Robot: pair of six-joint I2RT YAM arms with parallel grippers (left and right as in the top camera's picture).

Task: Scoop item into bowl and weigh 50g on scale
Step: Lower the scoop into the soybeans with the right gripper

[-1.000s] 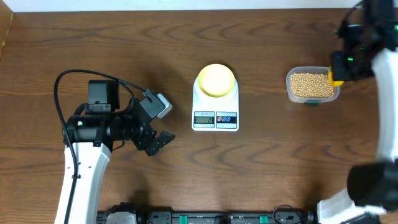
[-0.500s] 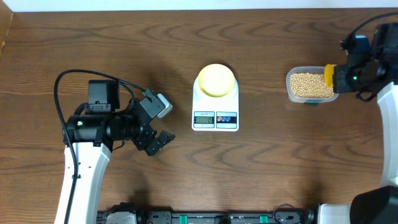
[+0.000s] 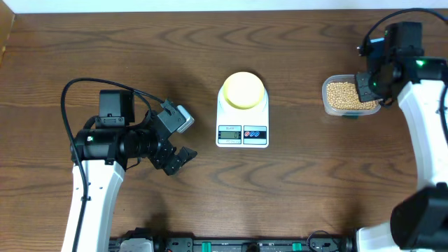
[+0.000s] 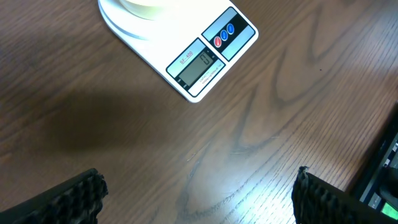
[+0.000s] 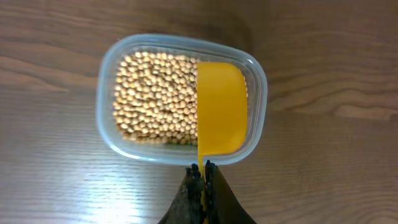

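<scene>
The pale yellow bowl (image 3: 243, 89) stands on the white scale (image 3: 242, 134) at mid table; the left wrist view shows the scale's display (image 4: 200, 67) and the bowl's base (image 4: 146, 5). Beige beans (image 5: 155, 93) fill a clear tub (image 3: 348, 96). My right gripper (image 5: 202, 169) is shut on the handle of a yellow scoop (image 5: 221, 115), whose cup lies over the tub's right half. From overhead that gripper (image 3: 369, 85) sits over the tub's right edge and hides the scoop. My left gripper (image 3: 180, 159) hangs open left of the scale, nothing between its fingers (image 4: 74, 199).
The tub's base rests on the wooden table right of the scale. A black cable (image 3: 70, 91) loops above the left arm. Dark equipment (image 3: 231, 245) lines the table's front edge.
My right arm has swung round and shifted a little left, bringing the scoop over the tub's right side. The left arm has not moved.
</scene>
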